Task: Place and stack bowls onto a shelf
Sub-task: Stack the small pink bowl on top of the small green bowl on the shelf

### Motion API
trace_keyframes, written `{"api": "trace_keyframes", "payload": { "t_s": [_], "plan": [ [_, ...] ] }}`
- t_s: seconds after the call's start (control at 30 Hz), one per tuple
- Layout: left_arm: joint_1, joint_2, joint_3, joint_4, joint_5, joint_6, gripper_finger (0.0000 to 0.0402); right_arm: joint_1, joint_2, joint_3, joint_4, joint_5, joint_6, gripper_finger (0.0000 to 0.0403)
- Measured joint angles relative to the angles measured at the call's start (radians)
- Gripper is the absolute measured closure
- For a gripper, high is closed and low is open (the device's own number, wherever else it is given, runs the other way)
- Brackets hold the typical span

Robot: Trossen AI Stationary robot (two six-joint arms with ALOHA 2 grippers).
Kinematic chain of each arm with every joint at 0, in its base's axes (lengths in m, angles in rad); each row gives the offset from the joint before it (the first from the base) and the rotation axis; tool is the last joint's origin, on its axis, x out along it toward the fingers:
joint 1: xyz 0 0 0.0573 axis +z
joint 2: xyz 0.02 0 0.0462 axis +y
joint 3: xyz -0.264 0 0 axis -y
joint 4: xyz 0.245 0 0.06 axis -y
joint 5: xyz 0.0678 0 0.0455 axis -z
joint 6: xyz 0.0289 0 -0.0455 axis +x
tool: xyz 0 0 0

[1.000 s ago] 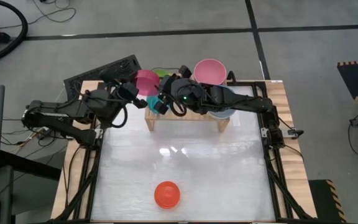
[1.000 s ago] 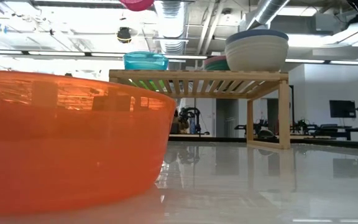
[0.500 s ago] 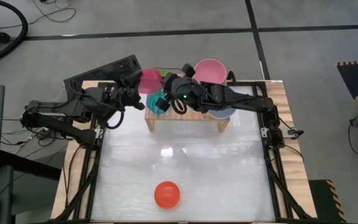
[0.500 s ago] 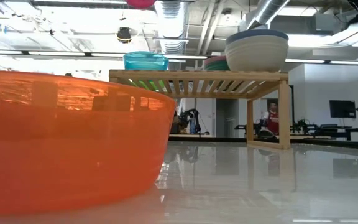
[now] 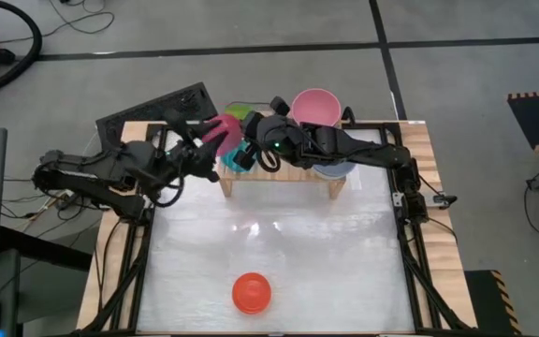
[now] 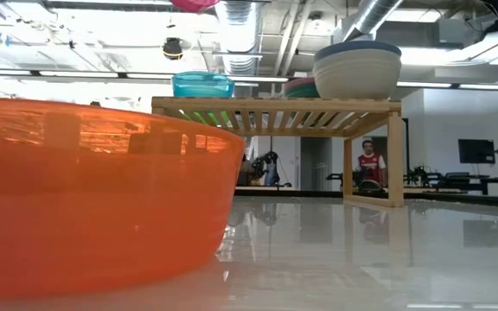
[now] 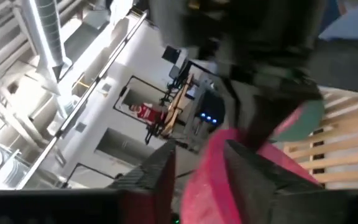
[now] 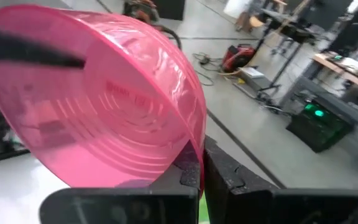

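Observation:
The magenta bowl (image 5: 225, 131) hangs on edge in the air, over the left end of the light-wood shelf (image 5: 279, 180), between my two grippers. My right gripper (image 8: 199, 177) is shut on its rim. My left gripper (image 7: 197, 180) stands open, with the bowl's opposite rim (image 7: 216, 165) between its fingers. On the shelf (image 6: 275, 108) sit a cyan bowl (image 6: 202, 84) and a slate blue bowl stacked on a cream one (image 6: 357, 67). An orange bowl (image 5: 251, 292) rests on the table near its front edge. My left gripper comes at the bowl about level, from the table's left. The bowl's wall lies close against one finger (image 7: 257, 177), and a gap shows at the other finger (image 7: 160, 180). Whether it touches, I cannot tell. My right gripper pinches the magenta bowl's rim (image 8: 194, 152) between its two fingers, one inside the bowl and one outside. The fingers come from the table's right, slanting a little down. The bowl is lifted clear and stands on edge.
A light pink bowl (image 5: 316, 108) and a green bowl (image 5: 241, 112) show at the shelf's far side. A dark keyboard-like panel (image 5: 152, 108) lies at the far left corner. The table's middle (image 5: 279, 243) is bare glossy white. A person (image 6: 368, 162) stands far off in the room.
My left gripper has rolled about its own axis and edged toward the shelf. The magenta bowl, which already stood on edge between the two grippers, has shifted a little.

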Motion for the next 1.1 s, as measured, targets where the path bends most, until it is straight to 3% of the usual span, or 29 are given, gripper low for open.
{"api": "trace_keyframes", "payload": {
  "t_s": [0.17, 0.33, 0.53, 0.87, 1.1],
  "plan": [
    [-0.019, -0.039, 0.041, 0.004, 0.016, -0.059, 0.0219, -0.017, -0.003, 0.005, 0.010, -0.037, -0.007, 0.0378],
    [-0.015, -0.078, 0.061, 0.034, -0.029, -0.084, 0.0191, -0.057, -0.004, 0.004, 0.049, -0.082, -0.095, 0.0378],
    [-0.016, -0.153, 0.063, 0.054, -0.052, -0.291, 0.0188, -0.179, -0.005, 0.004, 0.054, -0.158, -0.035, 0.0379],
    [-0.014, -0.235, 0.063, -0.019, -0.091, -0.535, 0.0189, -0.425, 0.004, -0.013, -0.031, -0.508, 0.269, 0.0379],
    [0.011, -0.240, 0.063, -0.099, -0.119, -0.608, 0.0190, -0.476, 0.033, -0.014, 0.013, -0.635, 0.300, 0.0379]
  ]
}}
